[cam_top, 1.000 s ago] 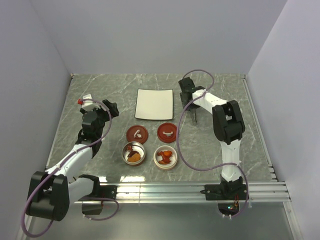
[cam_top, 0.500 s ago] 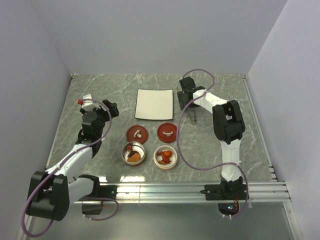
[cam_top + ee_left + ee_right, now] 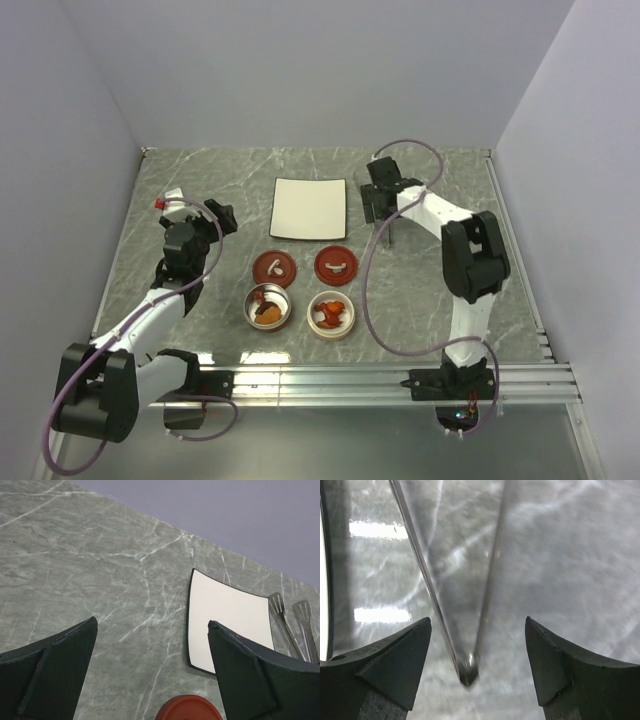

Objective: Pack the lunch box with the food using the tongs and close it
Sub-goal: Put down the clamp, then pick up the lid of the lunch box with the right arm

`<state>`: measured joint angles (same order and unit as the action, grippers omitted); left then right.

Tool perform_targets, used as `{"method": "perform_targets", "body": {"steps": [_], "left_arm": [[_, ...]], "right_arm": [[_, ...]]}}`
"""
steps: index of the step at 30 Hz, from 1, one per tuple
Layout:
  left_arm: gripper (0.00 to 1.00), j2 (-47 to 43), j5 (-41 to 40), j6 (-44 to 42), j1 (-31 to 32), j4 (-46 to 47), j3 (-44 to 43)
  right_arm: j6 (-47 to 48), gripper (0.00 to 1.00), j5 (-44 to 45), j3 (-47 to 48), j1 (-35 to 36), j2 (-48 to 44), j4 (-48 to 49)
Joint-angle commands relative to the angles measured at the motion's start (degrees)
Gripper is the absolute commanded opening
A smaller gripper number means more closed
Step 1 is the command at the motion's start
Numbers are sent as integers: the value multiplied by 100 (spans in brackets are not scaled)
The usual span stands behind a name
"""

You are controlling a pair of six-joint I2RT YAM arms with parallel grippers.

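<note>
Lying free within wide-open right end effector (image 3: pixel 477 625), slim silvery tongs (image 3: pixel 468 673), 2 arms splayed

You're working in a robotics lab cell. Plain lilac-grey walls (image 3: pixel 300 70) box in your bench (image 3: pixel 230 190) on three sides. The bench is a marble-patterned slab with an aluminium rail (image 3: pixel 330 383) along its near edge. Your left arm (image 3: pixel 150 310) and right arm (image 3: pixel 465 260) are bolted there side by side. Loose purple cables (image 3: pixel 361 290) loop from each arm, and fixed lighting glares off the slab.
</note>
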<state>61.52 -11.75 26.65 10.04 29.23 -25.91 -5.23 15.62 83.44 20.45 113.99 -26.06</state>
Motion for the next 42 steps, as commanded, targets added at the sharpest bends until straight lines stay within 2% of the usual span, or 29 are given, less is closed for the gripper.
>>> {"method": "perform_targets", "body": {"steps": [1,6,10,12,15,19,22,24,28,31,36,42], "left_arm": [[100,-166,-64,6,-20,162,-37],[99,-201,-65,15,-20,170,-19],[100,-237,-64,24,-20,214,25],[100,-237,-38,15,-20,232,25],[99,-228,-21,6,-20,232,16],[99,-193,-3,-20,-20,258,7],[99,-175,32,-29,-20,293,7],[99,-158,41,-38,-20,302,16],[100,-157,67,-37,-29,320,25],[99,-175,67,-38,-29,311,42],[99,-228,50,-29,-20,346,77],[99,-140,76,-29,-29,364,42]], "right_arm": [[-215,83,345,-318,-6,-973,207],[-320,83,881,-766,301,-1904,189],[-215,83,724,-1285,741,-2583,505],[-136,82,531,-1557,1004,-2838,900],[-31,82,92,-2460,1242,-3504,1594],[14,82,-522,-3797,1383,-4358,3322],[470,82,-665,-4852,1523,-5061,4386],[471,82,-1042,-5004,1524,-5360,4339],[655,82,-1709,-4829,1532,-5221,3881],[734,81,-1975,-4583,1559,-4704,3680],[1076,76,-1615,-3881,1892,-3729,3091],[1314,75,-1175,-3607,2218,-3261,2739]]}}
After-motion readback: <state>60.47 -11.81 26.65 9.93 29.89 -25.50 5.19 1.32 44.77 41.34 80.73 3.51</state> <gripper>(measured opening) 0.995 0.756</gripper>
